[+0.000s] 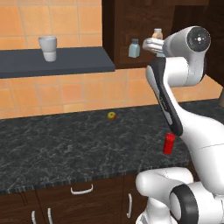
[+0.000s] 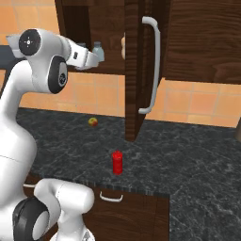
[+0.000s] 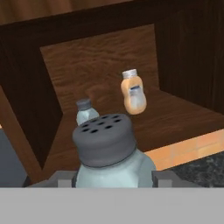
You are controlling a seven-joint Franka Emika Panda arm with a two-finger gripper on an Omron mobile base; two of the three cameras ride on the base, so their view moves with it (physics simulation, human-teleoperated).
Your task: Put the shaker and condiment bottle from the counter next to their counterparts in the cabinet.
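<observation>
Nearest the hand camera, the shaker (image 3: 109, 148) is filling the foreground: a pale, translucent blue-grey body under a dark grey cap pierced with holes. The gripper (image 3: 113, 180) is clamping it low on the body, one finger on each side, and is holding it up at the mouth of the cabinet (image 3: 100, 65). Inside, on the wooden shelf, a matching shaker (image 3: 85, 111) is standing beside a tan-orange bottle with a white cap (image 3: 133, 92).

Judging by its look, the held shaker is probably light, rigid and smooth-walled (so somewhat slippery); gripping the straight body below the cap, as now, seems safest.

Down on the counter (image 1: 57, 144), the condiment bottle (image 1: 169, 143) is waiting upright near the front edge, a small red squeeze bottle, likely light and slightly yielding, best taken around its middle.
</observation>
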